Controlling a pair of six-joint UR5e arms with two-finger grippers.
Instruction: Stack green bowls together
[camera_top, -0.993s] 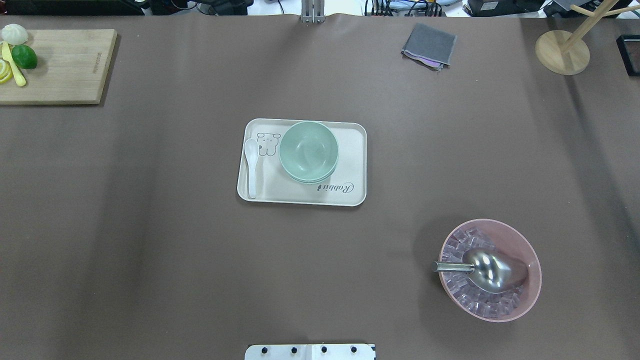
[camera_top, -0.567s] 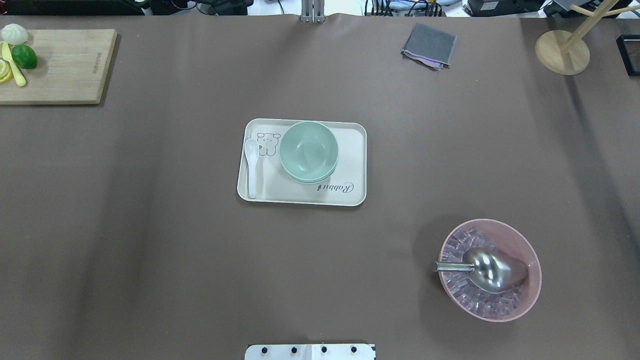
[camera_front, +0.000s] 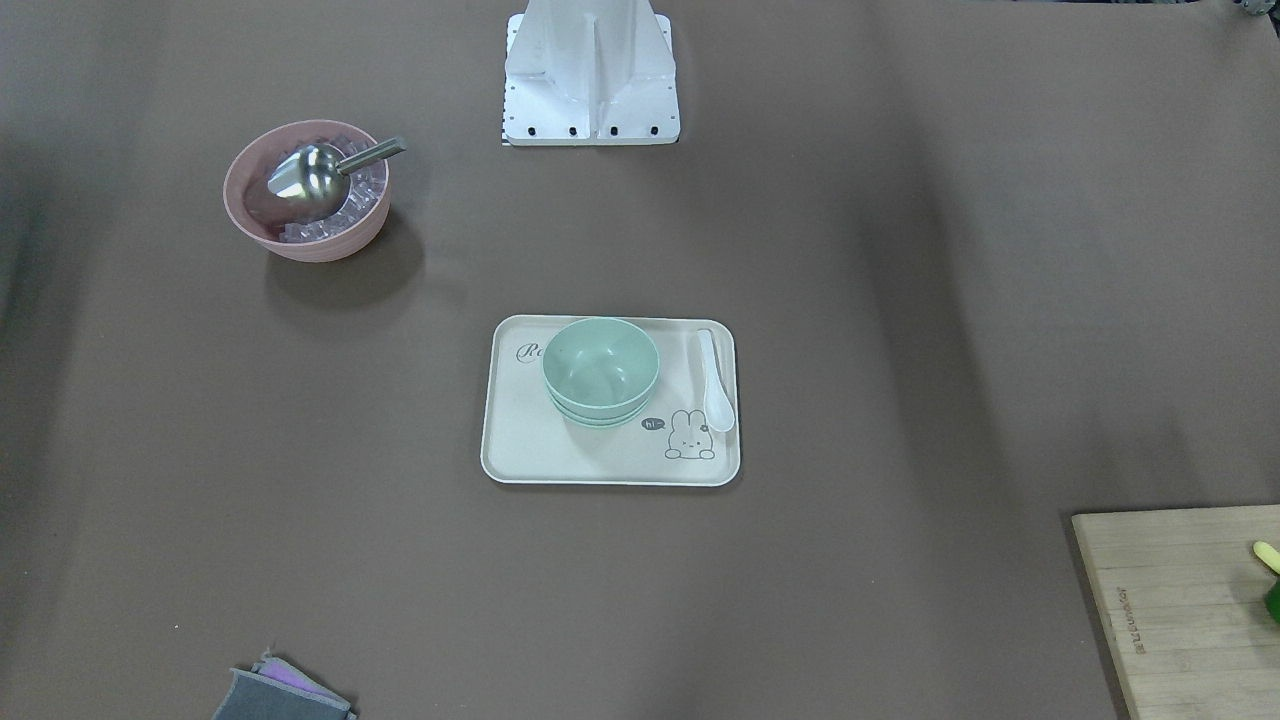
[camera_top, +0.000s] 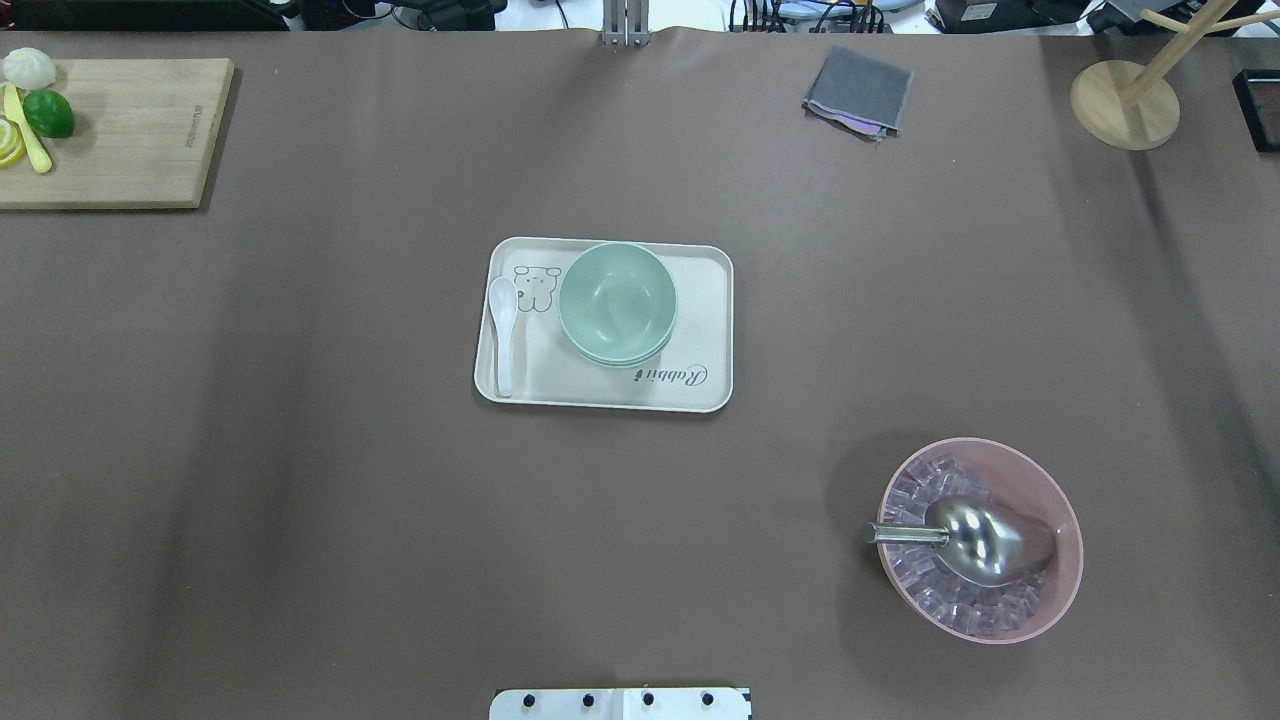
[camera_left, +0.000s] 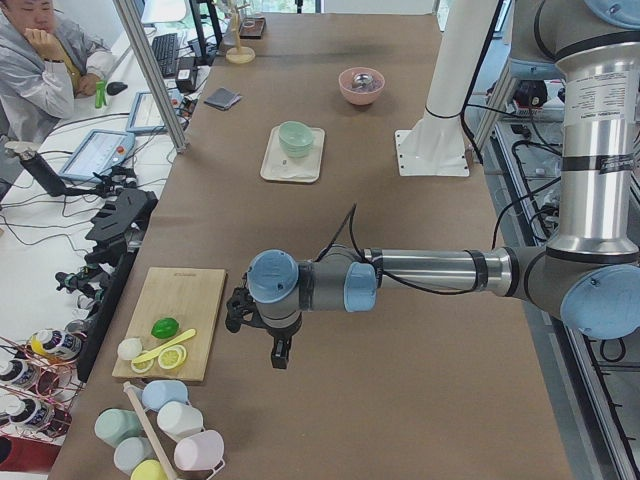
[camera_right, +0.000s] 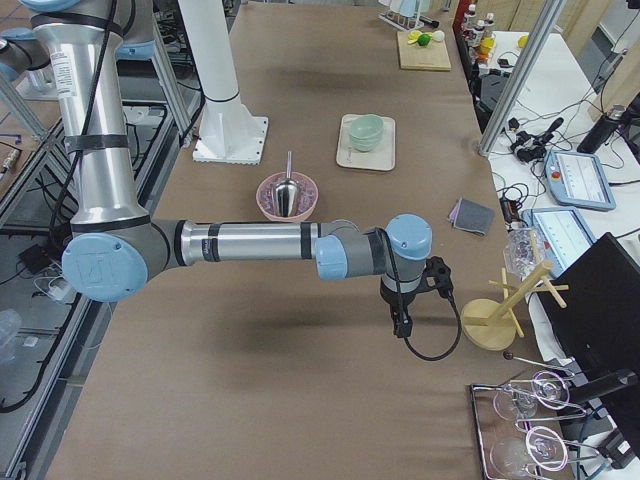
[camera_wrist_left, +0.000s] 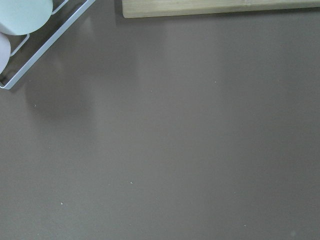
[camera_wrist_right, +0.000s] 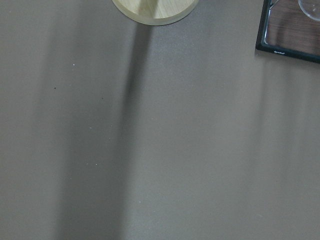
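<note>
The green bowls (camera_top: 617, 300) sit nested in one stack on a cream tray (camera_top: 560, 388) at the table's middle; lower rims peek out under the top bowl. The stack also shows in the front-facing view (camera_front: 600, 368), the left view (camera_left: 295, 136) and the right view (camera_right: 366, 130). My left gripper (camera_left: 279, 356) hangs over bare table next to the cutting board, far from the tray. My right gripper (camera_right: 403, 326) hangs near the wooden stand at the other end. I cannot tell whether either is open or shut.
A white spoon (camera_top: 502, 330) lies on the tray. A pink bowl (camera_top: 1040, 490) with ice cubes and a metal scoop (camera_top: 975, 540) stands front right. A cutting board (camera_top: 130, 130) with fruit, a grey cloth (camera_top: 858, 90) and a wooden stand (camera_top: 1122, 103) line the far edge.
</note>
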